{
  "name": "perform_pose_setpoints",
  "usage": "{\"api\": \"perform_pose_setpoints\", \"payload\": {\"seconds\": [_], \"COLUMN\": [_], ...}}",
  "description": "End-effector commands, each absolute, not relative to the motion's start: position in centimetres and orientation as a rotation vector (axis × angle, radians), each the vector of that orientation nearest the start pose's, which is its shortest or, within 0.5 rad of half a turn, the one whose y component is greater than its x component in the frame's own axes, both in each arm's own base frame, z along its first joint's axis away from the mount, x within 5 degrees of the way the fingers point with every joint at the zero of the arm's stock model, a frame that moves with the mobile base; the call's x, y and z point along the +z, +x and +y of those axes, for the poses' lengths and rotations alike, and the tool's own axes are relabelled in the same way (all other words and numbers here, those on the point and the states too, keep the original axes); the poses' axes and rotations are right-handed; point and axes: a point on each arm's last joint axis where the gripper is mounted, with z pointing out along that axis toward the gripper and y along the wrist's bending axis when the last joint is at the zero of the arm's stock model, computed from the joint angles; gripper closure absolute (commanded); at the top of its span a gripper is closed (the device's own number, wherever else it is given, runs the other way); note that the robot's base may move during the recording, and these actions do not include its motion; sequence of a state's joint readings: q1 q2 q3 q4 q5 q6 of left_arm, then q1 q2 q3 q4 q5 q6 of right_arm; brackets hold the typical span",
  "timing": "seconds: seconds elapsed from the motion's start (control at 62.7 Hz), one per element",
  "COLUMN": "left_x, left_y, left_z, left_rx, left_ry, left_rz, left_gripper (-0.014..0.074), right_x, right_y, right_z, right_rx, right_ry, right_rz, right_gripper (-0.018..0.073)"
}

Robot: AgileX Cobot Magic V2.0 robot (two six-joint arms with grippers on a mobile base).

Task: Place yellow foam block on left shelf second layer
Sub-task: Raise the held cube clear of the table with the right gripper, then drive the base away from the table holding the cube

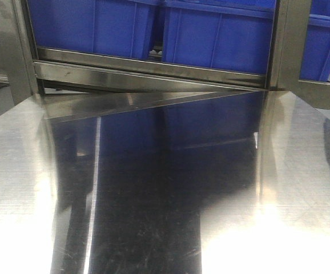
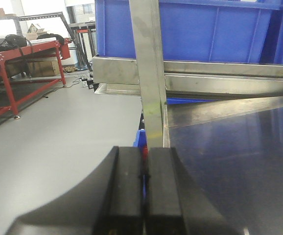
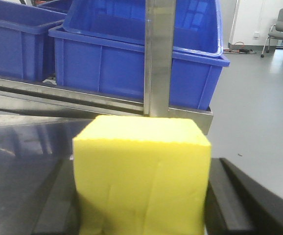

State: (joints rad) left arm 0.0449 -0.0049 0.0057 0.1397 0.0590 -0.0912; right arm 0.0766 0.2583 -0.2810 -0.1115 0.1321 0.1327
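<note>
Right gripper grasps yellow foam block, steel post and blue bins ahead.

Foam block in right pincer; bins behind, seemingly on shelf.

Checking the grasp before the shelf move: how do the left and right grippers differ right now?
The left gripper has fingers pressed together; the right gripper has them spread wide. The left gripper holds nothing; the right gripper grips the yellow foam block between its fingers. Both have dark fingers and face a steel shelf post with blue bins behind.
</note>
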Motion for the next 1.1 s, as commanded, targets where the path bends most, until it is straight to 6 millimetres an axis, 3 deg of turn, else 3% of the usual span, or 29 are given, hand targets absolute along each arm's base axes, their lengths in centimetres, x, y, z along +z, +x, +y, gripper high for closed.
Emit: {"api": "perform_pose_setpoints", "payload": {"seconds": [0.0,1.084], "left_x": [20.69,20.69], "left_y": [5.52,5.52], "left_z": [0.23,0.23], "left_rx": [0.066,0.066], "left_ry": [-0.004,-0.004], "left_rz": [1.464,1.464], "left_gripper": [0.0460,0.0460], "right_x": [29.82,29.80], "right_y": [7.39,7.41], "right_z": [0.48,0.48], "right_rx": [0.053,0.053], "right_ry": [-0.049,-0.049], "right_rz": [1.472,1.474], "right_gripper": [0.0103,0.0103]}}
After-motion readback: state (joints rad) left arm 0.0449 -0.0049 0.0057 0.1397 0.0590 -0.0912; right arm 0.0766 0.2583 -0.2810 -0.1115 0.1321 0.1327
